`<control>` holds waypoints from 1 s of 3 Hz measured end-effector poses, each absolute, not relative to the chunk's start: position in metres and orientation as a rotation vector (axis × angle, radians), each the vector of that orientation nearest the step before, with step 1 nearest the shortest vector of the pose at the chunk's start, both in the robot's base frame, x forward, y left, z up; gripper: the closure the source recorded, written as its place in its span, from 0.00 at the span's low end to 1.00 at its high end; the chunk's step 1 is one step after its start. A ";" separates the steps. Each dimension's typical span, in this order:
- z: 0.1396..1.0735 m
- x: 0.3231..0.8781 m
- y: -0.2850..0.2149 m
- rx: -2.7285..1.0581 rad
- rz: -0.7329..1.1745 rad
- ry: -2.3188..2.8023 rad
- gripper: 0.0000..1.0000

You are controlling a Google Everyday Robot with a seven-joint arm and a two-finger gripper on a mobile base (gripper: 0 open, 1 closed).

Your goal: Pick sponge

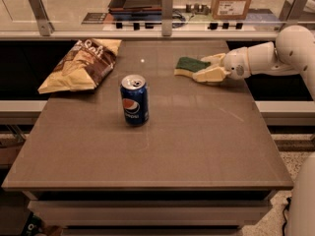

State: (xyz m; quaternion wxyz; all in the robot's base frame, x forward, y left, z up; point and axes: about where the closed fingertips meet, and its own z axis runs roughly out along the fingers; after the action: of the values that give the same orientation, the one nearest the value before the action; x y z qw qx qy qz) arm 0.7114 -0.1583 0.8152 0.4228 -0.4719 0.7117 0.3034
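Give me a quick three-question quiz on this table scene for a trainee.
1. True or false: the gripper is at the sponge's right end, toward the far right of the table.
2. Which is nearest the table's front edge? A) can B) sponge C) gripper
3. Fill in: the sponge's top is dark ____.
Key: 1 true; 2 A; 3 green.

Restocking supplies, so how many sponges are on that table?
1. The sponge lies at the far right of the table, with the claw at its right end.
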 end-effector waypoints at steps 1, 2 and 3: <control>0.817 0.711 -0.158 -1.182 0.760 1.782 1.00; 0.817 0.711 -0.158 -1.182 0.760 1.782 1.00; 0.820 0.713 -0.154 -1.199 0.785 1.772 1.00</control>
State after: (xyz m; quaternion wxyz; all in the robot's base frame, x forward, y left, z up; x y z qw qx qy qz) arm 0.7130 -0.1535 0.8197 0.4180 -0.4779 0.7064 0.3129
